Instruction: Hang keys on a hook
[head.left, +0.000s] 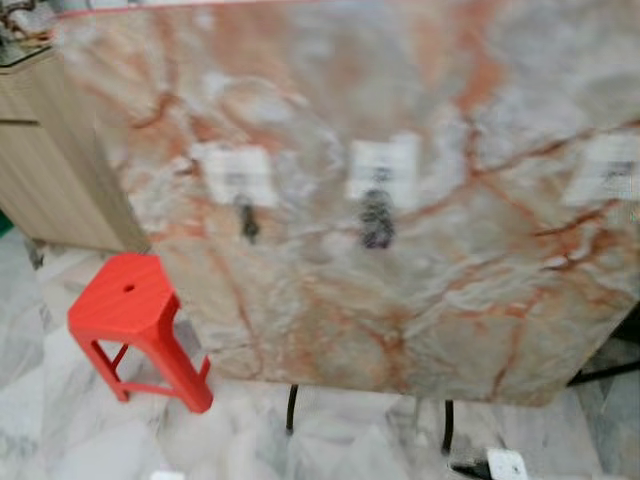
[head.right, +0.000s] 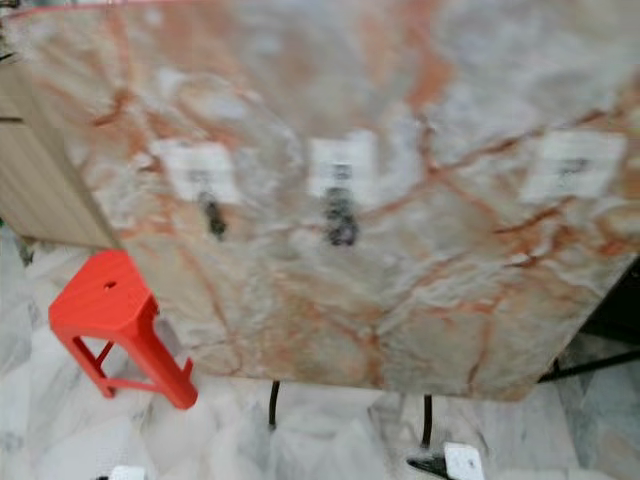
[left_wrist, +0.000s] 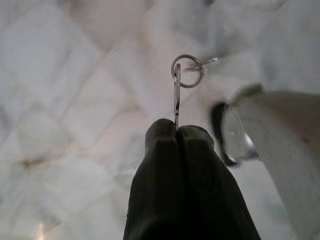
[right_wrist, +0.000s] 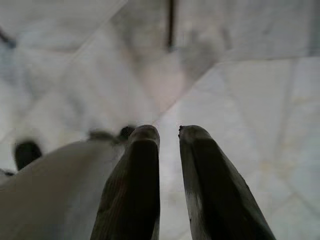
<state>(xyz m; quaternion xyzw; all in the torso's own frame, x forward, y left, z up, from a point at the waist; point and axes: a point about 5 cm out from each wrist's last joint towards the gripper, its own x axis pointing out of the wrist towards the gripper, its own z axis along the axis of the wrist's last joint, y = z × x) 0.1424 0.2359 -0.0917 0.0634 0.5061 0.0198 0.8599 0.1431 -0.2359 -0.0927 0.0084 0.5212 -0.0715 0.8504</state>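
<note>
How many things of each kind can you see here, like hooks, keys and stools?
White hook plates on the marble slab: 3
Dark items hanging from hooks: 2
Red plastic stool: 1
Key on a ring, in the left gripper: 1
Total: 7

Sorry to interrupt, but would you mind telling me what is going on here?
The robot faces a marble slab bearing three white hook plates; dark items already hang on two. Its left gripper is shut on a key with a ring, over the floor. The right gripper is open and empty. A red stool stands nearby.
</note>
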